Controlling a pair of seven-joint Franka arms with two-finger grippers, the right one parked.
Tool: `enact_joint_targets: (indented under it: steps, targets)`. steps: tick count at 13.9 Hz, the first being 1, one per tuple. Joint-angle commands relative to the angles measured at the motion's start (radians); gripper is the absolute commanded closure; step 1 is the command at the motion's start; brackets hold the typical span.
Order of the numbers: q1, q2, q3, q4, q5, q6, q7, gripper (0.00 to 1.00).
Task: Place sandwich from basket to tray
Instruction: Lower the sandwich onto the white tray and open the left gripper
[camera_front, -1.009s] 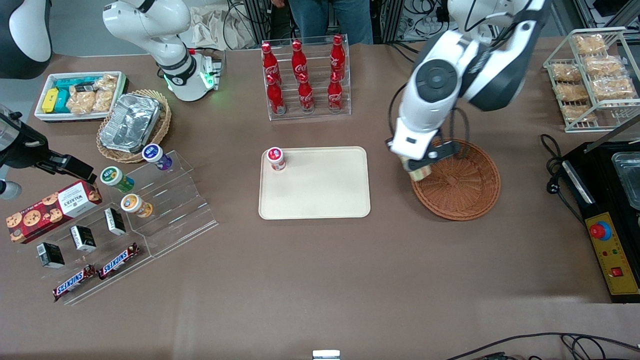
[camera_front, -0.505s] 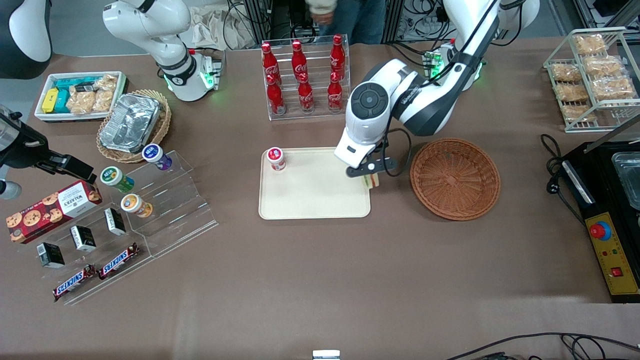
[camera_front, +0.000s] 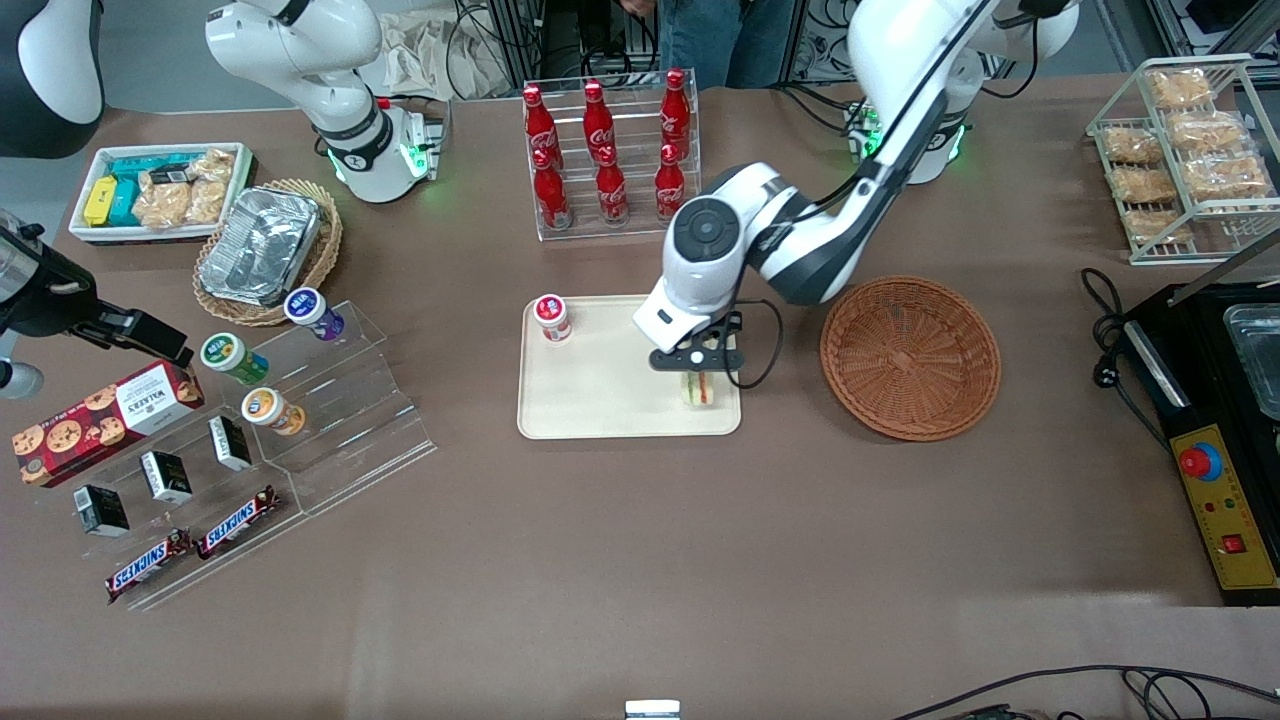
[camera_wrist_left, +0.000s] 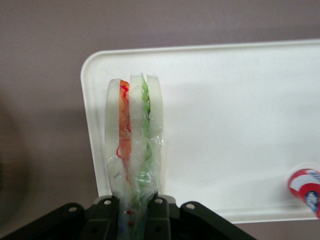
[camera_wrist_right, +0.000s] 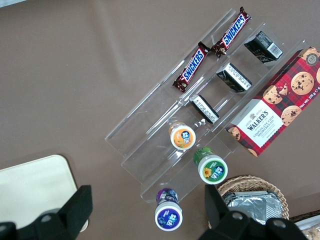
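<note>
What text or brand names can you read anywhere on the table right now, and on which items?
"SNICKERS": on both chocolate bars.
"WALKERS": on the red cookie box; its smaller print is unreadable.
Coca-Cola script: on the red bottles, recognisable but blurred.
Yogurt cup lids, black cartons, red-capped cup on the tray: too small to read.
Sandwich in the claw: no text.
</note>
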Motion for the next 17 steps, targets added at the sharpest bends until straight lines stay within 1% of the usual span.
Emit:
enact_joint_targets:
  steps: [1,2,3,4,5,7,9,14,15,17]
  targets:
    - [-0.018,0.05,0.013,0.001,0.053,0.038,0.0,1.0]
    - [-0.018,0.063,0.016,0.001,0.055,0.047,0.003,1.0]
    - [-0.011,0.061,0.019,0.001,0.055,0.049,0.011,0.92]
    - [-0.006,0.057,0.019,0.001,0.055,0.043,0.015,0.36]
    - [-0.006,0.052,0.019,0.001,0.053,0.041,0.011,0.01]
    - [0.014,0.029,0.02,0.001,0.049,0.024,0.003,0.0]
    - [0.042,-0.02,0.019,0.009,0.036,-0.072,0.011,0.0]
    - [0.109,-0.251,0.02,0.007,0.035,-0.336,0.035,0.0]
    - [0.127,-0.291,0.02,0.004,0.048,-0.379,0.04,0.0]
    - [0.157,-0.363,0.045,0.004,0.05,-0.413,0.043,0.0]
